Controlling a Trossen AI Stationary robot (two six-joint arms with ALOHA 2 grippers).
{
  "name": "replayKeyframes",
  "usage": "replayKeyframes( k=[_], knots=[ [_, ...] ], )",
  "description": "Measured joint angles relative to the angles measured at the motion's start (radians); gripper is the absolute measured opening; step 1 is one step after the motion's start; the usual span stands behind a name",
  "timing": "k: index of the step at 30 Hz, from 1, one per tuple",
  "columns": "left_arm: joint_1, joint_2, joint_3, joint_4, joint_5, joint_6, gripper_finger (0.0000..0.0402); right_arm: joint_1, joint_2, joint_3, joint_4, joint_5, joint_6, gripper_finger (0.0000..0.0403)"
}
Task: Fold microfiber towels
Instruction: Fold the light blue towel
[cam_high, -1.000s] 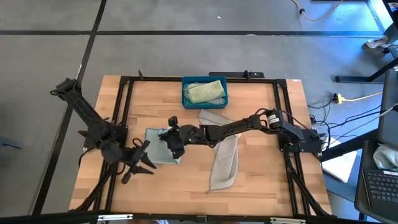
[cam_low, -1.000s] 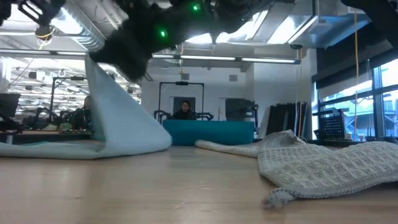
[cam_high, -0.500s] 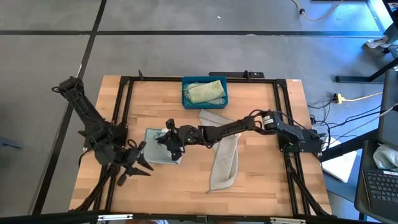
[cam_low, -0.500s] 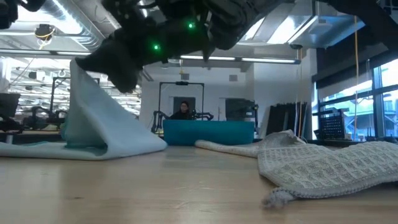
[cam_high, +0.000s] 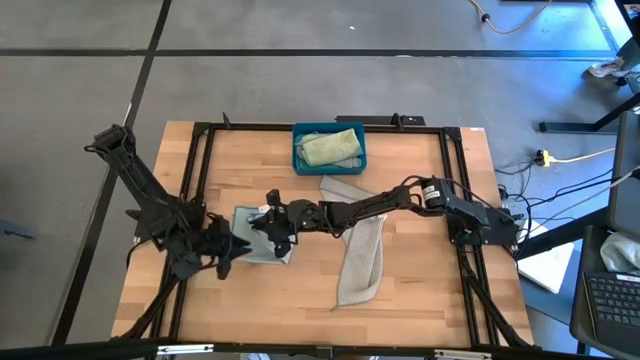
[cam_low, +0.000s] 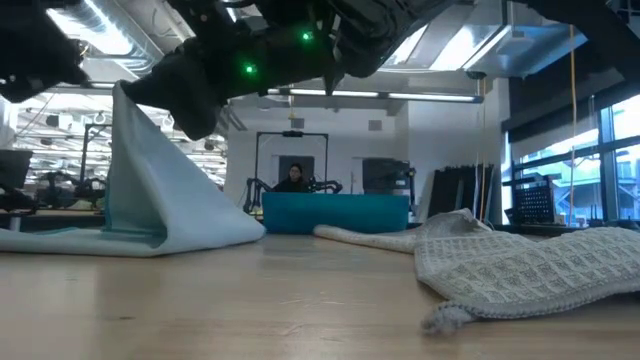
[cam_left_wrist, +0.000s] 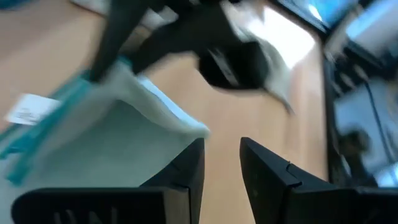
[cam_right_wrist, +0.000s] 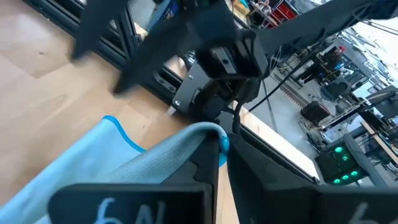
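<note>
At least four towels show in the overhead view: one pale blue towel (cam_high: 258, 243) left of centre, pinched by the right gripper (cam_high: 272, 228) and lifted at one edge, the left gripper (cam_high: 228, 250) slightly parted beside it, one grey-beige towel (cam_high: 360, 255) at centre, and one pale green towel (cam_high: 330, 148) on top of a grey one in the single teal bin (cam_high: 297, 160) at upper centre.

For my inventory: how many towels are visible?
At least 4: pale blue towel pinched by the right gripper; grey towel lying mid-table; pale green towel on top of a grey one in the bin, perhaps hiding others.

No text can be read; the white tag (cam_left_wrist: 26, 114) on the pale blue towel (cam_left_wrist: 93, 149) is blurred.
</note>
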Motion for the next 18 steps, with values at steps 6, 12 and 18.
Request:
replayKeyframes(
  k=[6,12,18],
  knots=[
    [0.015,0.085,-0.005,0.009,-0.118,-0.15,0.0108,0.0,0.0,0.0,-0.01,-0.007,-0.042,0.0035],
    [0.062,0.175,-0.005,0.021,-0.175,-0.263,0.0135,0.0,0.0,0.0,-0.02,-0.018,-0.053,0.0035],
    [0.109,0.246,-0.005,0.02,-0.123,-0.319,0.0143,0.0,-0.002,0.0,-0.066,-0.018,-0.056,0.0035]
  ],
)
